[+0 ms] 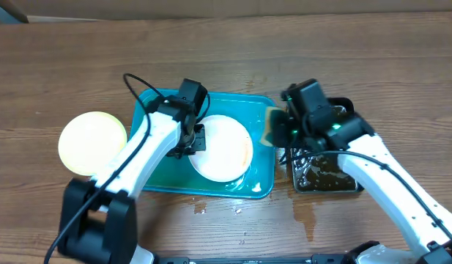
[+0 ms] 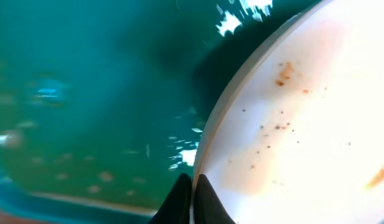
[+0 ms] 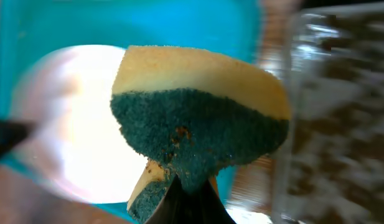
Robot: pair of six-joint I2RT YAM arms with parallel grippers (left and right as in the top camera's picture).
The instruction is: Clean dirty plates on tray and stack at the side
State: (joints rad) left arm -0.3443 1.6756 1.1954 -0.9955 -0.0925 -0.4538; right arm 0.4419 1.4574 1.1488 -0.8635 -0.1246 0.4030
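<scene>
A white plate (image 1: pixel 224 149) with faint brown smears is held up over the teal tray (image 1: pixel 259 178). My left gripper (image 1: pixel 194 141) is shut on the plate's left rim; in the left wrist view the fingers (image 2: pixel 193 198) pinch the plate's edge (image 2: pixel 291 118) over the wet tray floor (image 2: pixel 92 106). My right gripper (image 1: pixel 284 132) is shut on a yellow and green sponge (image 1: pixel 273 126), held over the tray's right rim; the sponge (image 3: pixel 198 118) fills the right wrist view, with the plate (image 3: pixel 73 124) behind it. A pale yellow-green plate (image 1: pixel 91 143) sits on the table left of the tray.
A black pan of murky water (image 1: pixel 324 172) stands right of the tray, under my right arm. Water drops and a wet streak (image 1: pixel 305 213) lie on the wooden table in front of the tray and pan.
</scene>
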